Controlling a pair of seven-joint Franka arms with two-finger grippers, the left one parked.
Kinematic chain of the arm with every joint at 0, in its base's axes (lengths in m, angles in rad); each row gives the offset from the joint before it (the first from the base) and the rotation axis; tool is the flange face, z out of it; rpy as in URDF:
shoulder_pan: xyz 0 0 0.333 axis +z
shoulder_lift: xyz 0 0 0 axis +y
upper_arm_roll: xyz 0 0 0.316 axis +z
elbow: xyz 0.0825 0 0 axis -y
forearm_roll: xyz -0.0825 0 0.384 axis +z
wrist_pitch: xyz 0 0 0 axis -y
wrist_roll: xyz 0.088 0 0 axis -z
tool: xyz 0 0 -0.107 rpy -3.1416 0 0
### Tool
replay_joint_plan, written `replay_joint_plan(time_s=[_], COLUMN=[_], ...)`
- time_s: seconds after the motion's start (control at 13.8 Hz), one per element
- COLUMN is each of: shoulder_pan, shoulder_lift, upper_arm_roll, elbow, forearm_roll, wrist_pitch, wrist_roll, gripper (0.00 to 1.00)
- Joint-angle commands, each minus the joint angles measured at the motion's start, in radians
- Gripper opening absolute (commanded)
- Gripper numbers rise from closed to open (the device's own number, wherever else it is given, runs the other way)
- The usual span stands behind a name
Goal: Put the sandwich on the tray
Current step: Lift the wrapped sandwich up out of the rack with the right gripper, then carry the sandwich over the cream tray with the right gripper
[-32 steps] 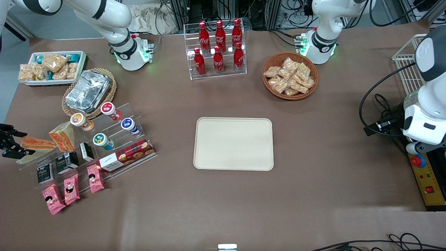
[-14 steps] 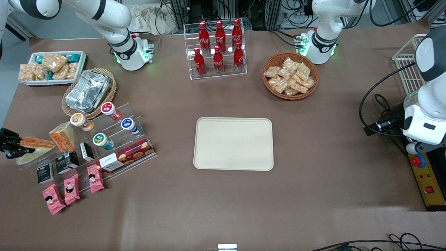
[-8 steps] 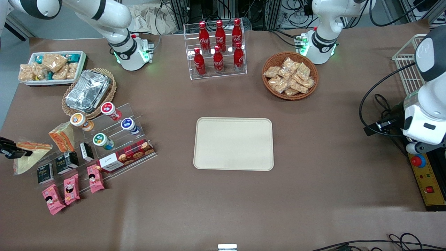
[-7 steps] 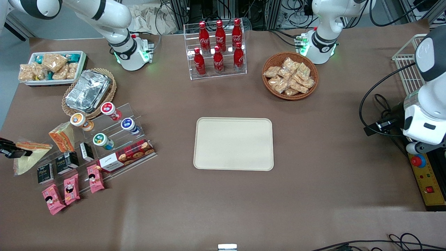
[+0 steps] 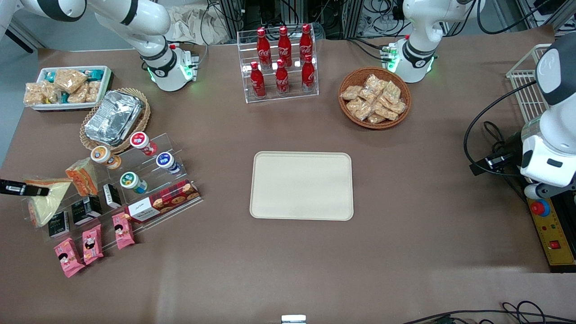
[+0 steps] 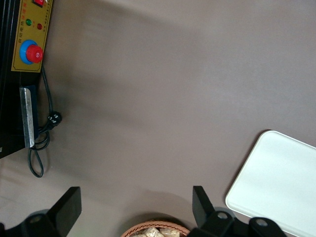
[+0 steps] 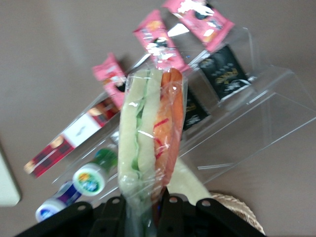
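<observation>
The clear-wrapped triangular wedge sandwich (image 5: 45, 200) of pale bread with orange and green filling hangs pinched in the black gripper (image 5: 33, 191), well toward nine o'clock from the bare cream-beige rectangular tray (image 5: 301, 185).

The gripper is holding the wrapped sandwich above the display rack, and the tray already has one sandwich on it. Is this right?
Not fully. The gripper does hold the sandwich above the display rack, but the front view shows the tray with nothing on it.
</observation>
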Motion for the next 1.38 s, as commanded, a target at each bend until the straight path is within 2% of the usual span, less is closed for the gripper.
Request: replay_joint_plan(time_s=[0.0, 0.14, 0.51, 0.65, 1.09, 1.23, 1.3], shoulder_pan=[0.045, 0.132, 0.366, 0.431, 0.473, 0.561, 0.588], shoulder_lift=[-0.033, -0.075, -0.099, -0.098, -0.003, 0.023, 0.041], upper_arm_roll=[0.026, 0.029, 0.032, 0.050, 0.271, 0.277, 0.277], elbow=[0.096, 0.096, 0.093, 0.093, 0.090, 0.084, 0.084], forearm_roll=[-0.027, -0.062, -0.061, -0.054, -0.064, -0.166, -0.192], wrist_pitch=[-0.094, -0.118, -0.175, -0.168, 0.067, 0.137, 0.160], wrist_roll=[-0.019, -0.024, -0.025, -0.019, -0.019, -0.016, -0.016], gripper=[0.15, 0.15, 0.15, 0.15, 0.16, 0.16, 0.16])
